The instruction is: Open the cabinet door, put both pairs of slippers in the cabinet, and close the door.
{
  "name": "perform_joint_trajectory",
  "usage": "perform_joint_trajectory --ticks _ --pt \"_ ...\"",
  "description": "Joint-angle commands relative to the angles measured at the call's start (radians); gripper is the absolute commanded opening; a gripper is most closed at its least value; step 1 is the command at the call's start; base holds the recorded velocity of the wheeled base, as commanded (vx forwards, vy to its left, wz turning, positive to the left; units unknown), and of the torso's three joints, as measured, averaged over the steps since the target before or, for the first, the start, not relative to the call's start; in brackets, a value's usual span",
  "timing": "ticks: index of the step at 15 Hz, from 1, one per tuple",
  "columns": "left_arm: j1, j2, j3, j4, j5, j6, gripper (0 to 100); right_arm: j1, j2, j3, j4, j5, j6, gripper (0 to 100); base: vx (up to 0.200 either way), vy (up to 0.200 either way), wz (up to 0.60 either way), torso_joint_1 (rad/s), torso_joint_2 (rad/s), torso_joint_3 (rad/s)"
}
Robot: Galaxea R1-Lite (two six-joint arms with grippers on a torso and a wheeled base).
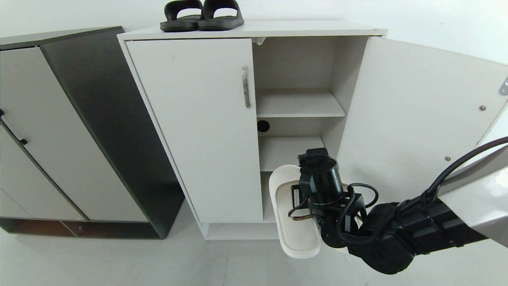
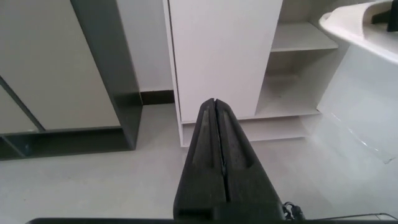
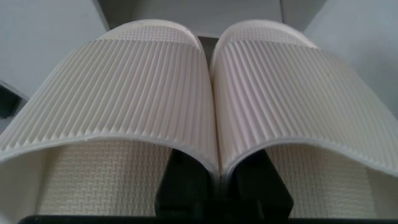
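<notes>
Right pincer point(image 3: 221, 193) — clenched on the white slipper pair point(image 1: 295, 234), toes-first, long axis aimed into the open cabinet point(image 1: 297, 103) just ahead.

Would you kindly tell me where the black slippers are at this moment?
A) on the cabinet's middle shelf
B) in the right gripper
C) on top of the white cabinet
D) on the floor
C: the black slippers sit side by side on top of the white cabinet.
</notes>
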Motion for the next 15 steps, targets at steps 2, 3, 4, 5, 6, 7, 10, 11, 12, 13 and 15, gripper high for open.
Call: perform_joint_trajectory --ticks 2,3,4,5,6,7,10,11,12,13,15 --pt "0.002 0.002 0.000 -0.001 0.000 -0.001 0 -0.004 0.008 -0.003 -0.004 -0.001 0.002 0 0.000 0.000 0.00 0.000 0.00 0.000" --pt "0.002 0.002 0.000 -0.001 0.000 -0.001 0 -0.004 0.007 -0.003 -0.004 -0.001 0.002 0 0.000 0.000 0.00 0.000 0.00 0.000" --pt "0.002 0.002 0.000 -0.001 0.000 -0.001 0 -0.004 0.008 -0.003 -0.004 -0.001 0.002 0 0.000 0.000 0.00 0.000 0.00 0.000" --pt "0.002 0.002 0.000 -0.001 0.000 -0.001 0 -0.004 0.008 -0.003 -0.004 -0.001 0.002 0 0.000 0.000 0.00 0.000 0.00 0.000" --pt "0.002 0.002 0.000 -0.001 0.000 -0.001 0 -0.004 0.008 -0.003 -0.004 -0.001 0.002 0 0.000 0.000 0.00 0.000 0.00 0.000" --pt "0.002 0.002 0.000 -0.001 0.000 -0.001 0 -0.004 0.010 -0.003 -0.004 -0.001 0.002 0 0.000 0.000 0.00 0.000 0.00 0.000" --pt "0.002 0.002 0.000 -0.001 0.000 -0.002 0 -0.002 0.008 -0.003 -0.004 -0.001 0.004 0 0.000 0.000 0.00 0.000 0.00 -0.085" --pt "0.002 0.002 0.000 -0.001 0.000 -0.001 0 -0.002 0.010 -0.003 -0.008 -0.001 0.004 0 0.000 0.000 0.00 0.007 0.00 -0.178" --pt "0.002 0.002 0.000 -0.001 0.000 -0.001 0 -0.002 0.011 -0.003 -0.017 -0.001 0.002 0 0.000 0.000 0.00 0.002 0.00 -0.183" --pt "0.002 0.002 0.000 -0.001 0.000 -0.001 0 -0.001 0.011 -0.002 -0.025 -0.001 0.002 0 0.000 0.000 0.00 0.002 0.00 -0.198" --pt "0.002 0.002 0.000 -0.001 0.000 -0.001 0 0.012 0.010 0.006 -0.050 -0.022 -0.004 0 0.000 0.000 0.00 0.002 0.00 -0.195"
